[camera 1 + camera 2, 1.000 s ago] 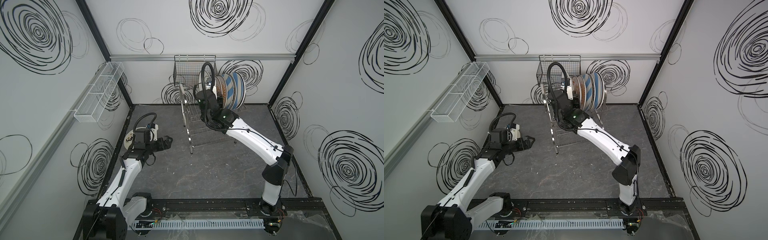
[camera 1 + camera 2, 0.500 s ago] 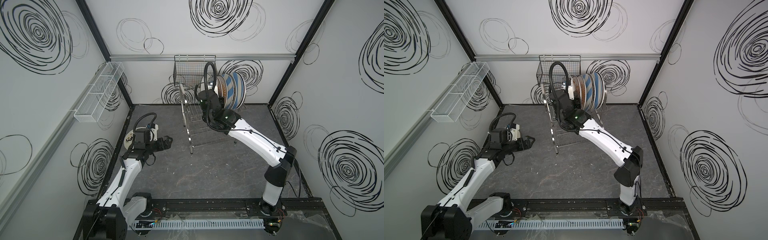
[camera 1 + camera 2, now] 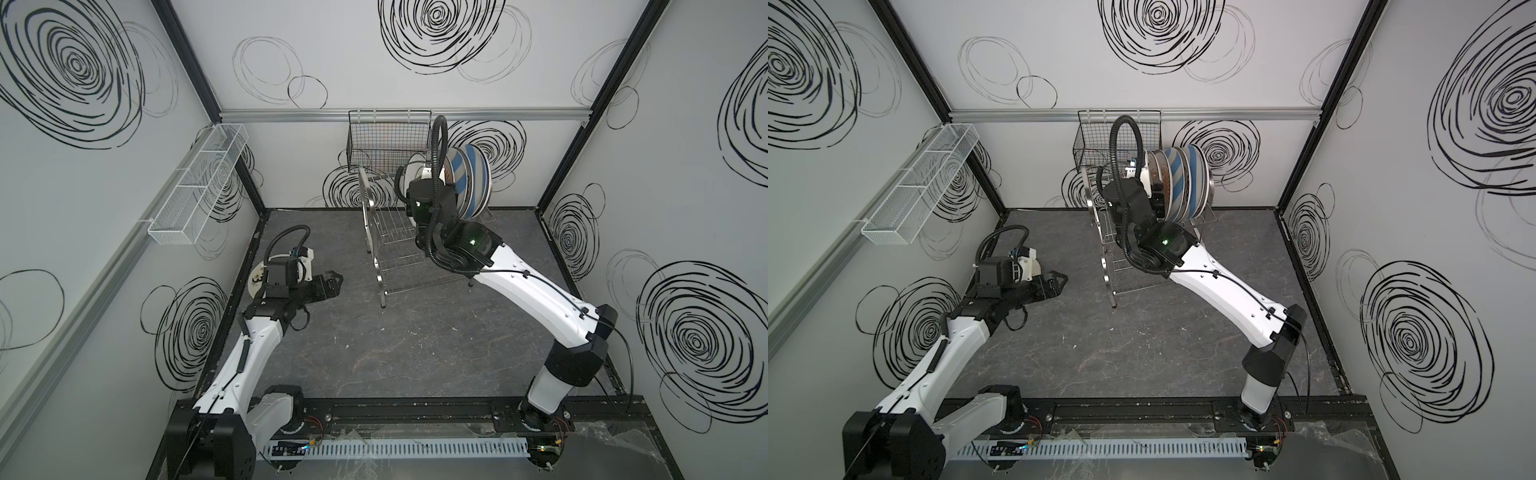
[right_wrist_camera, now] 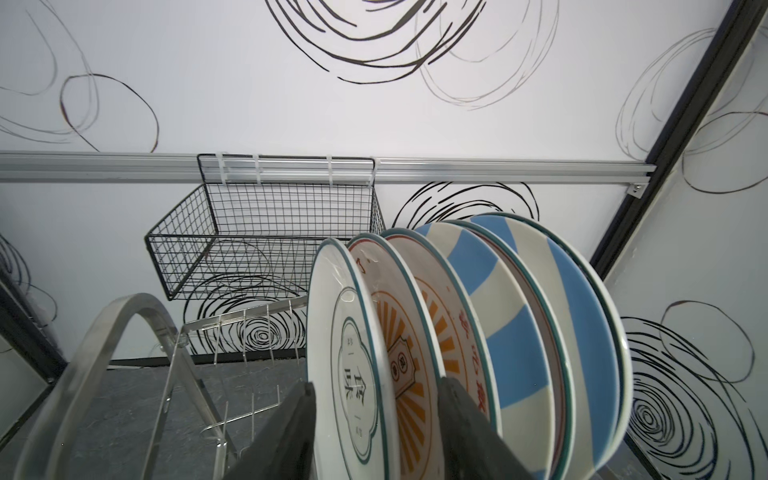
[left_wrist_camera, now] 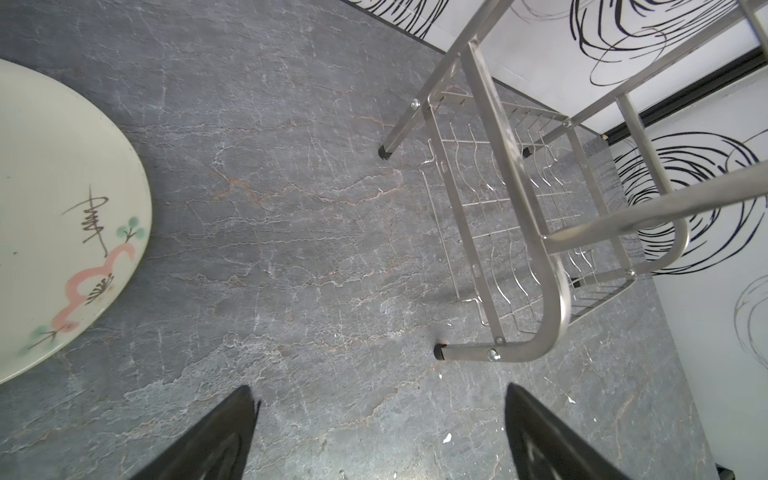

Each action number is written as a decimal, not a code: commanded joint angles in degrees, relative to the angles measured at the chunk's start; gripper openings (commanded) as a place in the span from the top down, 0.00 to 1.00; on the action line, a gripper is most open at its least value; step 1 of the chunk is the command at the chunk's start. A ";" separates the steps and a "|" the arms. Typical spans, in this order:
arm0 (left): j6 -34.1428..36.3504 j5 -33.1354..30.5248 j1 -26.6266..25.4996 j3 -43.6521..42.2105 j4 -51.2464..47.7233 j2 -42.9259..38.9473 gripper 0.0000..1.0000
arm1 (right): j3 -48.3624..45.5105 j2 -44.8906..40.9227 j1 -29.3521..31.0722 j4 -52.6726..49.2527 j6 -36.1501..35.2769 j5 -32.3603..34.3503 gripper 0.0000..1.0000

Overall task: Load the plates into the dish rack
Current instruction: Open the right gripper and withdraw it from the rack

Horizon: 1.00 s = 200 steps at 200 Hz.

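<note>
Right gripper (image 4: pixel 376 382) up at dish rack (image 3: pixel 395 232), jaws spread. They straddle rims of green-rimmed white plate (image 4: pixel 353 353) and orange sunburst plate (image 4: pixel 436 332); I see no squeeze on either. Both stand upright on upper tier, at end of row nearest empty slots, with blue-striped plates (image 4: pixel 494 332) behind (exact count hard to read). Left gripper (image 5: pixel 379 387) hangs over floor between cream plate (image 5: pixel 62 208) and rack, jaws wide, nothing between. Cream plate lies flat on floor, well apart from rack.
</note>
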 commanded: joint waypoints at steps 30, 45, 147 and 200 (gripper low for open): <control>1.06 -2.63 1.44 0.10 0.27 -0.48 0.04 | -11.22 -13.30 0.90 5.68 -4.97 -20.88 0.31; 1.39 -3.81 1.71 0.19 -0.05 -0.47 0.04 | -19.09 -19.48 1.03 9.97 -6.68 -30.02 0.26; 1.39 -15.17 1.82 2.86 -2.25 2.34 0.04 | -63.47 -45.72 1.81 17.10 -0.27 -59.92 0.12; -0.54 -22.13 1.03 9.25 -2.84 7.83 0.04 | -77.17 -50.61 3.64 20.78 4.84 -64.82 0.09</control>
